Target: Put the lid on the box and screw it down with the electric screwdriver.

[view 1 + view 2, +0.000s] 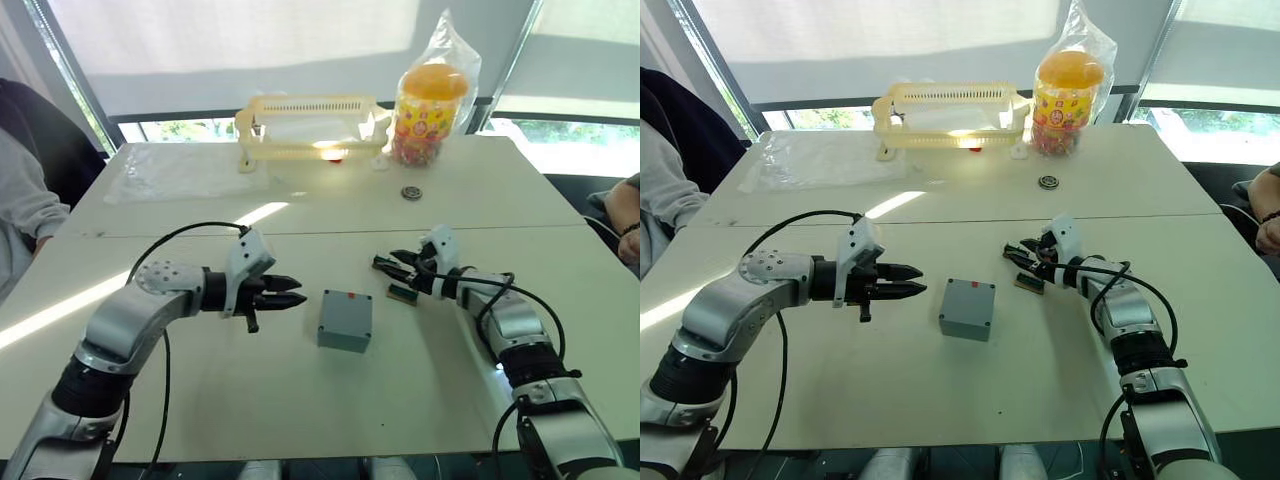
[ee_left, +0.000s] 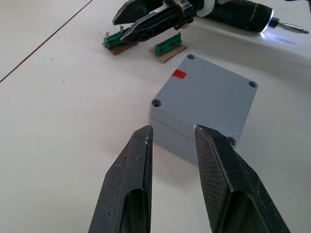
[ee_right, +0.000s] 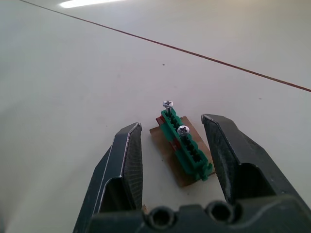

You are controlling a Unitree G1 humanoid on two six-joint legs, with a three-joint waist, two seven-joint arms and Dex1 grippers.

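Right gripper: hovered (image 3: 172, 121) with its fingers apart, straddling a green holder (image 3: 187, 148) on the table (image 1: 250, 400) without touching it.
Left gripper: hung (image 1: 302, 291) just beside the box (image 1: 345, 320), fingers apart and pointing at its near side, nothing between them.
Lid: lay (image 2: 204, 92) flush on the box, red mark uppermost; the corner holes in sight looked empty.
Screwdriver: lay (image 2: 238, 14) on the table beyond the box, near the right gripper, its tip lit and nothing gripping it.
Screws: two (image 3: 168, 103) stood upright in the green holder; a second holder (image 2: 167, 47) lay close by.
Step in hand: seemingly fetching a screw, the lid being seated and no screw driven.
Doing it well: the right fingers needed to close on one screw's shank and lift straight up, so the holder would not come with it.
Bracing: the left gripper would do best to pinch the box walls low, lest the lid slip off its holes.
Hard to make out: whether the second holder carried screws.
Hidden: the box's far wall and hollow; one hole sat partly behind a left fingertip (image 2: 214, 141).
Uncertain: whether the bit fitted the screw heads.
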